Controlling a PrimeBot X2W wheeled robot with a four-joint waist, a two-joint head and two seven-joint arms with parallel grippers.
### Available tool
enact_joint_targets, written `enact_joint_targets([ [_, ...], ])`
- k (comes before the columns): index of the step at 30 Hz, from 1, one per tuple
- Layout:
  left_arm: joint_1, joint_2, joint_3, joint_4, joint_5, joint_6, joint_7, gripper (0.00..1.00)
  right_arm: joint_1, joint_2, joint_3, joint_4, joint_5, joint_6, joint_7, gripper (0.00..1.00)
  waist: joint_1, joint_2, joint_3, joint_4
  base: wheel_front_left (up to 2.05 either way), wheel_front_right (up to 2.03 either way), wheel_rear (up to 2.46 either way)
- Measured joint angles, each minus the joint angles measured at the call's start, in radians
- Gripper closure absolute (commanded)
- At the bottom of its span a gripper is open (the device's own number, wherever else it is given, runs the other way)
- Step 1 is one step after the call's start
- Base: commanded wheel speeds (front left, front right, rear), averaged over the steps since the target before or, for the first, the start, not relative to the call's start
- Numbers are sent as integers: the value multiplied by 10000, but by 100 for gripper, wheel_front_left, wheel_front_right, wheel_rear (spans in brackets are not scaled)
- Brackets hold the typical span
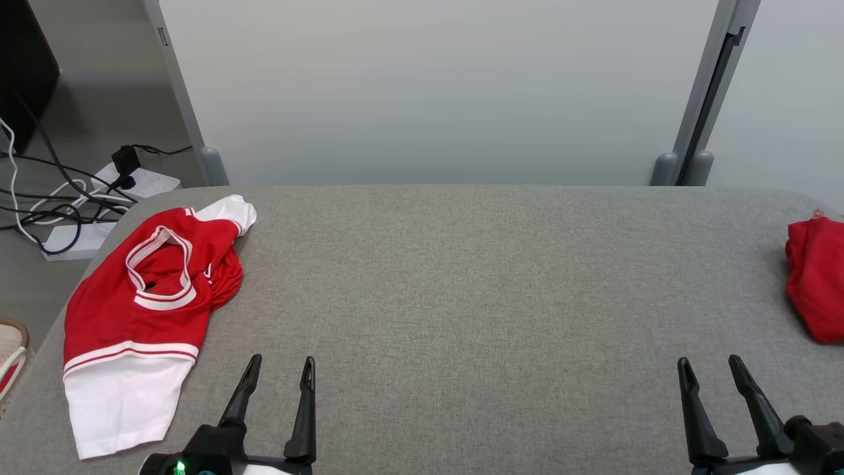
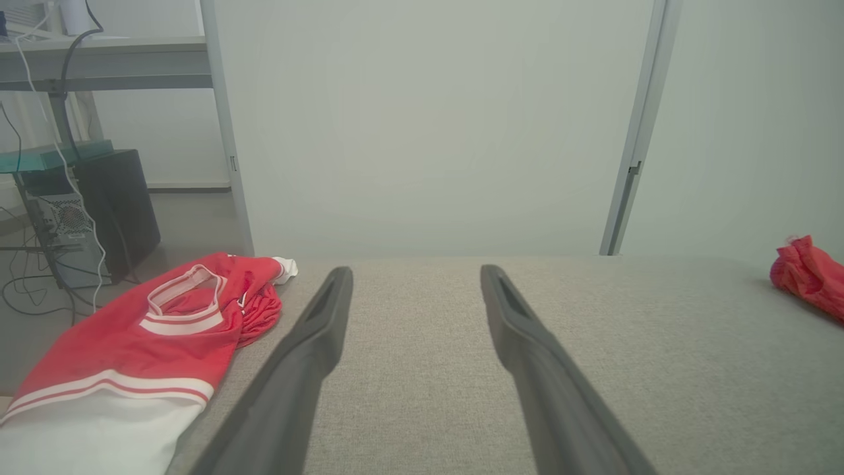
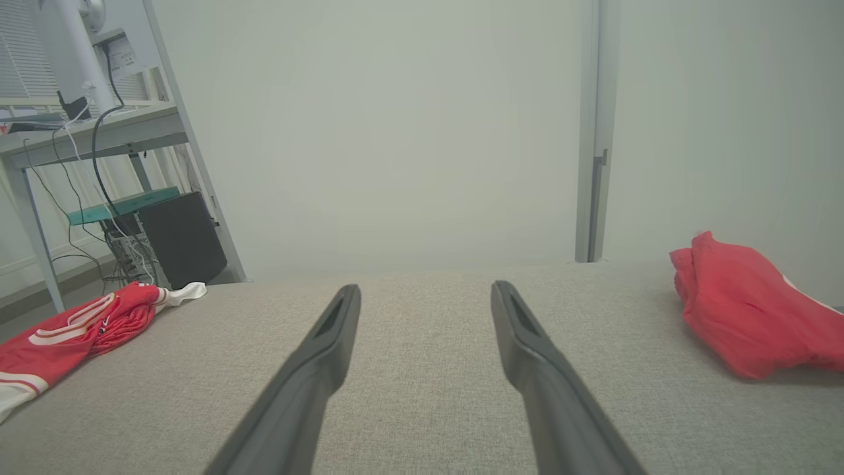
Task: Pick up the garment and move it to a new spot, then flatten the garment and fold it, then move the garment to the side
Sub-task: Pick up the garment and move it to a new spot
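A red and white jersey-like garment [image 1: 132,310] lies crumpled on the left part of the grey fabric-covered table [image 1: 461,297], its white hem toward me. It also shows as the garment [image 2: 132,349] left of my fingers, and as the garment [image 3: 59,330] at the far left. My left gripper [image 1: 283,361] stands open and empty just right of it, seen again as the left gripper [image 2: 417,270]. My right gripper [image 1: 709,360] is open and empty near the front right, also the right gripper [image 3: 426,287].
A bunched red cloth [image 1: 817,277] lies at the table's right edge, to the right of my right gripper. Pale partition panels [image 1: 435,92] close off the far side. Power strips and cables [image 1: 99,198] lie on the floor beyond the left edge.
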Motion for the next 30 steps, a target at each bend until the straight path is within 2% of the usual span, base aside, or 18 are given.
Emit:
enact_joint_targets([
  [6, 0, 0, -38, 29, 8, -2, 0, 0, 42, 42, 19, 19, 15, 0, 0, 0, 0, 0, -42, 114, 0, 0, 0],
  [13, -2, 2, -31, -12, 102, -2, 0, 0, 69, 54, 113, 19, 35, 0, 0, 0, 0, 0, -20, 585, 0, 0, 0],
  [20, -22, 2, -8, -136, 180, 0, 0, 0, 67, 100, 376, -6, 107, 0, 0, 0, 0, 0, 48, 1395, 0, 0, 0],
  [30, -42, 8, 148, -399, 313, 134, 0, 0, 62, 119, 596, -84, 217, 0, 0, 0, 0, 0, 142, 2888, 0, 0, 0],
])
